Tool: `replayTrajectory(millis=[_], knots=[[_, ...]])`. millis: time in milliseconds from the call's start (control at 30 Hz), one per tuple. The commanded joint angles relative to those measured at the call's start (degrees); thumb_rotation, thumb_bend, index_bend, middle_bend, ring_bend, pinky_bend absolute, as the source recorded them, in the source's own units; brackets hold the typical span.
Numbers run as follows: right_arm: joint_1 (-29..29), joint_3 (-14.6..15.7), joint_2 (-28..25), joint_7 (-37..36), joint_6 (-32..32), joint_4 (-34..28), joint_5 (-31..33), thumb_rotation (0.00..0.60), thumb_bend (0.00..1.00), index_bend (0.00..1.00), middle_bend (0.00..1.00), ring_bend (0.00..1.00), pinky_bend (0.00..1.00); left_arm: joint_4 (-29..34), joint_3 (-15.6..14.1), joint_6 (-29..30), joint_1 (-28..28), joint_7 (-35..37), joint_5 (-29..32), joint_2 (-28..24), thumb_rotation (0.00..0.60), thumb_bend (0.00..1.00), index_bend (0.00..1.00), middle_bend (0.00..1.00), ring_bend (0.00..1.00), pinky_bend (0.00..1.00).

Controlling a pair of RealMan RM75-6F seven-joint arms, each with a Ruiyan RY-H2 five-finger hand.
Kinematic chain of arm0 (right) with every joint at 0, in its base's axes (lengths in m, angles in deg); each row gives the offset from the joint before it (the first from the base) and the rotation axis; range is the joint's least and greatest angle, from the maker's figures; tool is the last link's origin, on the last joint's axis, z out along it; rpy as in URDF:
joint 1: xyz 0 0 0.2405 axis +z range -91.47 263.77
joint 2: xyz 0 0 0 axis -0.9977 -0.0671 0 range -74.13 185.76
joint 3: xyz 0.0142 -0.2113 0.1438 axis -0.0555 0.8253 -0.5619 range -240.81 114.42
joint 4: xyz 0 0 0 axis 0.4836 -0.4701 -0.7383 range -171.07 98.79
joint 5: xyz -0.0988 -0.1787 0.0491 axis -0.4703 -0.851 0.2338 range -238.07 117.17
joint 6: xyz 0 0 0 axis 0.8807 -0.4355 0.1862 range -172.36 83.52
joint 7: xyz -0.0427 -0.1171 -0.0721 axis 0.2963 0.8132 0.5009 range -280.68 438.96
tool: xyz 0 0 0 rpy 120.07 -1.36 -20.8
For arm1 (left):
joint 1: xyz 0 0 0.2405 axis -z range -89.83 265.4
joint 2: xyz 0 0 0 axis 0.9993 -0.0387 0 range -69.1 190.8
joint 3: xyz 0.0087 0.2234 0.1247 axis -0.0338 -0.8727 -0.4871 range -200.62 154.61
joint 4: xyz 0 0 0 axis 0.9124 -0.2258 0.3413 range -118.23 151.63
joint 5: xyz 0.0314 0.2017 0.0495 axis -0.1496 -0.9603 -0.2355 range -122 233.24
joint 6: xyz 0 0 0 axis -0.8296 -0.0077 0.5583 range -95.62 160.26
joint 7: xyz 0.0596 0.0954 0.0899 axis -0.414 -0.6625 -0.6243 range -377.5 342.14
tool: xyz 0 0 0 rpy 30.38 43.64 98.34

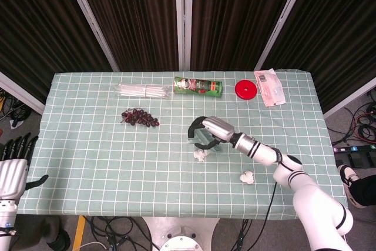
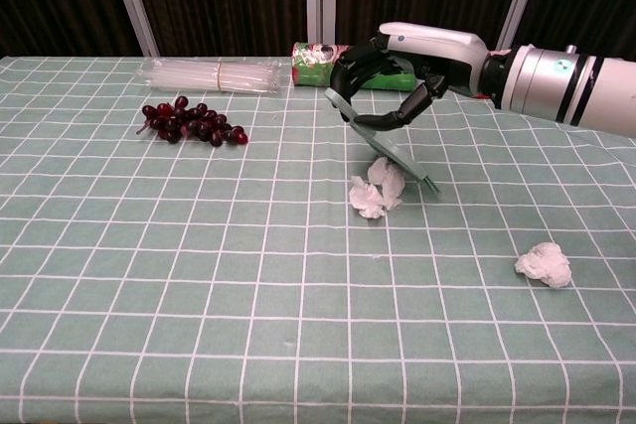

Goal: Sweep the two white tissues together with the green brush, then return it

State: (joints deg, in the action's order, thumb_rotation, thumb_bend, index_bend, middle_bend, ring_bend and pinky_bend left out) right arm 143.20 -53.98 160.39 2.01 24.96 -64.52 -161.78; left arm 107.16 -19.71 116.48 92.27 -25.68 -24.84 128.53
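My right hand (image 2: 402,71) (image 1: 207,129) grips a flat green brush (image 2: 383,141) (image 1: 208,143), held tilted with its lower end down at the cloth. A crumpled white tissue (image 2: 390,178) at that end touches another (image 2: 365,199) (image 1: 201,155) near the table's middle. A third white tissue (image 2: 544,263) (image 1: 247,176) lies apart, nearer the front right. My left hand (image 1: 12,166) hangs off the table's left front corner, fingers apart and holding nothing.
Along the back of the checked green cloth (image 1: 88,145) lie a clear bundle of sticks (image 1: 143,90), a green can (image 1: 197,86) on its side, a red lid (image 1: 246,89) and a white packet (image 1: 269,87). A bunch of dark grapes (image 1: 140,117) sits left of centre.
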Motion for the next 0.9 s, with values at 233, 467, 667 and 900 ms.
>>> replayTrajectory(millis=[233, 467, 667, 900], knots=[[-3.1, -1.4, -4.4, 7.3, 5.7, -8.1, 0.6, 0.600, 0.51, 0.78, 0.65, 0.30, 0.24, -0.3, -0.2, 0.5, -0.5, 0.8, -0.2, -0.1, 0.600, 0.00, 0.07, 0.01, 0.00, 0.03], [-10.1, -1.5, -17.2, 20.6, 10.6, -28.1, 3.1, 0.600, 0.53, 0.78, 0.65, 0.30, 0.23, -0.8, 0.4, 0.1, 0.3, 1.4, -0.8, -0.1, 0.600, 0.00, 0.07, 0.01, 0.00, 0.03], [-18.5, -0.6, -27.1, 35.1, 11.6, -49.3, 9.3, 0.600, 0.56, 0.78, 0.65, 0.30, 0.21, -1.0, 0.8, -0.9, 1.5, 1.3, -1.5, 0.2, 0.600, 0.00, 0.07, 0.01, 0.00, 0.03], [-28.1, 0.0, -30.2, 44.4, 15.5, -61.6, 14.4, 0.600, 0.57, 0.77, 0.66, 0.32, 0.21, -1.0, 0.9, -1.7, 2.6, 1.4, -2.2, 0.1, 0.600, 0.00, 0.07, 0.01, 0.00, 0.03]])
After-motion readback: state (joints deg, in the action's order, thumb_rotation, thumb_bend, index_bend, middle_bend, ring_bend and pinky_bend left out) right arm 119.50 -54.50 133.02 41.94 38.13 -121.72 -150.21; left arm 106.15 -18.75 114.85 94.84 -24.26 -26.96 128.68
